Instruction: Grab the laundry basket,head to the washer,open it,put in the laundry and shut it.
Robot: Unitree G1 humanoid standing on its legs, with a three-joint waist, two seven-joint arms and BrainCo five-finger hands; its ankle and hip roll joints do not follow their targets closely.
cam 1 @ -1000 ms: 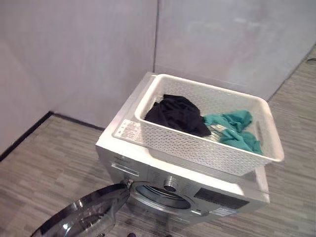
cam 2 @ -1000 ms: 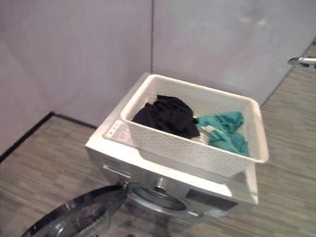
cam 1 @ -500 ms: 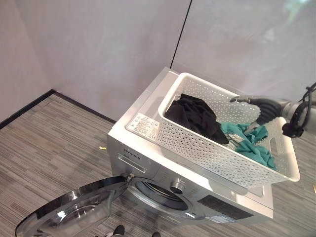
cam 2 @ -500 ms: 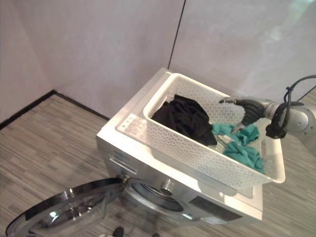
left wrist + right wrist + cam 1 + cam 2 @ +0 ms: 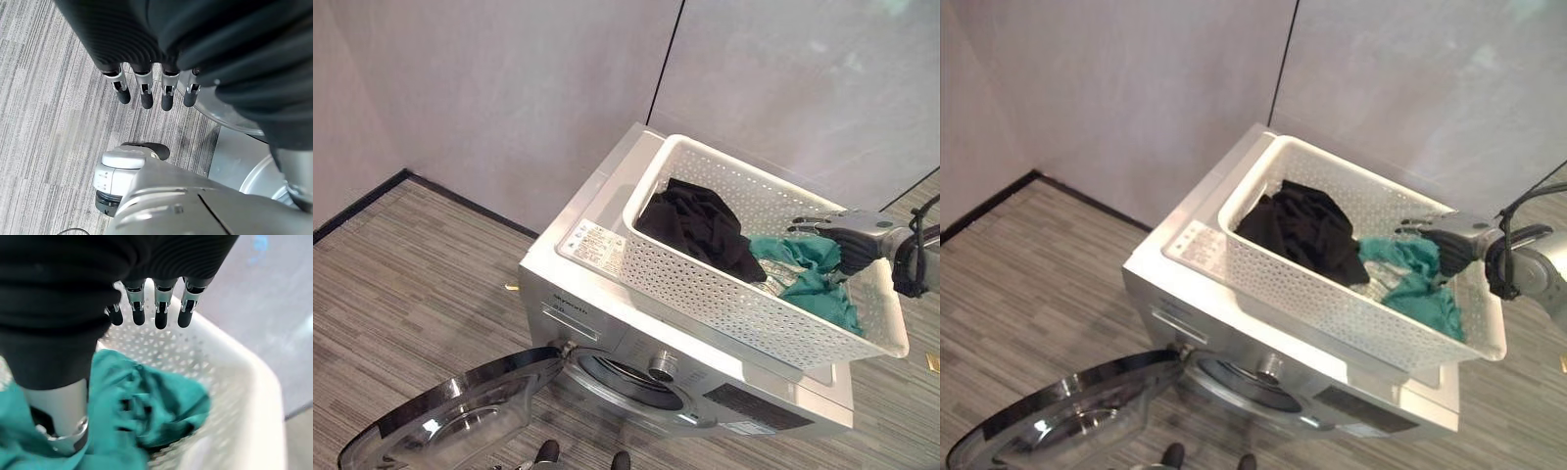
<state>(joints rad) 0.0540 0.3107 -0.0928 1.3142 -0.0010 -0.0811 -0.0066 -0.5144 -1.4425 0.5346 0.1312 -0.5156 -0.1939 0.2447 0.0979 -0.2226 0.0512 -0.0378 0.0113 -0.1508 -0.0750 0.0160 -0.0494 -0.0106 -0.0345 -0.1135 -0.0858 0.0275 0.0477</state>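
Note:
A white perforated laundry basket (image 5: 744,311) stands on top of the silver washer (image 5: 599,294). Inside it a black garment (image 5: 700,225) lies at the left and a teal garment (image 5: 806,282) at the right. My right hand (image 5: 850,235) reaches in over the basket's right end, just above the teal garment (image 5: 146,401). Its fingers (image 5: 161,313) are straight and hold nothing. The washer's round door (image 5: 460,416) hangs open at the lower left, baring the drum opening (image 5: 628,377). My left hand (image 5: 145,93) hangs open above the floor near the door.
The washer stands in a corner of pale grey walls (image 5: 509,88) on a grey striped floor (image 5: 401,255). The open door juts out over the floor in front of the washer.
The camera has shifted. My right hand came in from the right over the basket and has now sunk lower, close above the teal garment. The laundry lies as before.

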